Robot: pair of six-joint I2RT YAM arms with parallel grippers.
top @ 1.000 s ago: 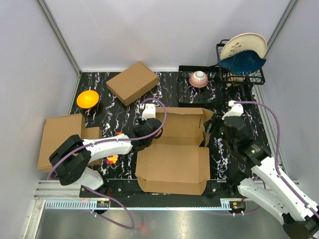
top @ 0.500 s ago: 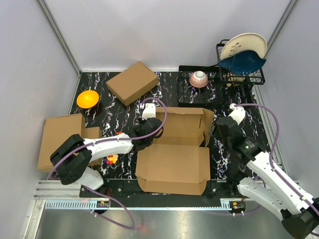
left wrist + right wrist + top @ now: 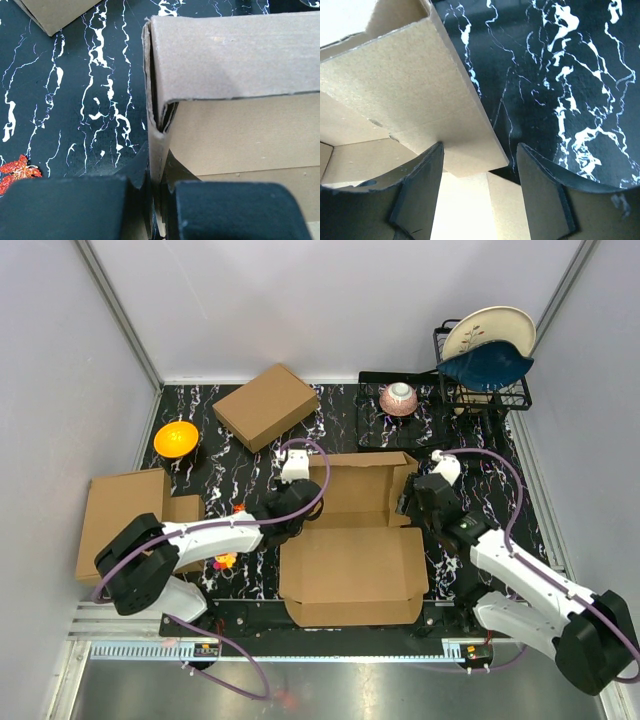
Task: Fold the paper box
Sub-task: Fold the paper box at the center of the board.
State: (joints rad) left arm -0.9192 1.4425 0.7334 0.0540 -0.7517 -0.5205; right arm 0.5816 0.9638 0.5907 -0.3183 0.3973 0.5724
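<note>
Corrugated brown cardboard, die-cut: the paper box sits mid-bench on the black marbled bench, between the two arms. Its front panel lies flat toward the arm bases, the rear wall stands up, and the side walls are partly raised.

Left end effector is clenched on the upright left side wall near the rear corner, with the thin edge pinched in its jaws. Right end effector is released, jaws spread and straddling the right side flap; can't tell whether it touches the flap.

Handling judgement: light, stiff across the panels, and bends readily only at the scored creases. Thin edges would likely crush or tear if squeezed hard. The whole box probably slides on the smooth bench if pushed from one side. Best hold is on flap edges close to a crease, one arm pinning while the other folds.

Smaller closed cardboard box and orange bowl sit well apart at the back left, not involved.
</note>
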